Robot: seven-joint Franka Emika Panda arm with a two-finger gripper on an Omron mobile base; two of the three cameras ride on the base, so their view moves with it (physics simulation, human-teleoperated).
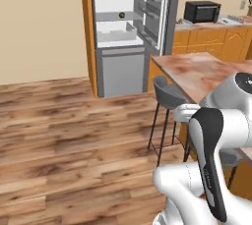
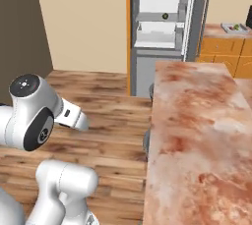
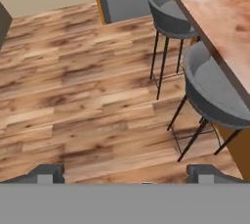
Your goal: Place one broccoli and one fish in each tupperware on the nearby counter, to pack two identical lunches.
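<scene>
So the gripper (image 3: 124, 171) is spread wide, with its two dark fingertips (image 3: 46, 173) far apart at the bottom of the hand view and nothing between them, just bare wood floor (image 3: 73, 96) below it.

Closest thing ahead and to the right of the gripper is a grey stool (image 3: 215, 91) on thin black legs, tucked up against the edge of the counter. Just past that one is a second grey stool (image 3: 168, 15), same style, also parked at the counter edge.

The counter (image 3: 219, 8) itself runs along the right side of the gripper, a long mottled pink-brown stone top, and the part of it in view is bare. In the right base view it stretches away from the robot toward the back wall.

Farther out, ahead of the gripper, is the fridge (image 1: 125, 27) with its door (image 1: 155, 10) swung open; it has white shelves inside and a small dark round thing (image 1: 121, 15) on one of them, too small to tell what it is.

Way at the back right there's another worktop with a black microwave (image 1: 202, 11) on it, and a tray (image 2: 234, 27) with something greenish on it, too tiny to make out.
</scene>
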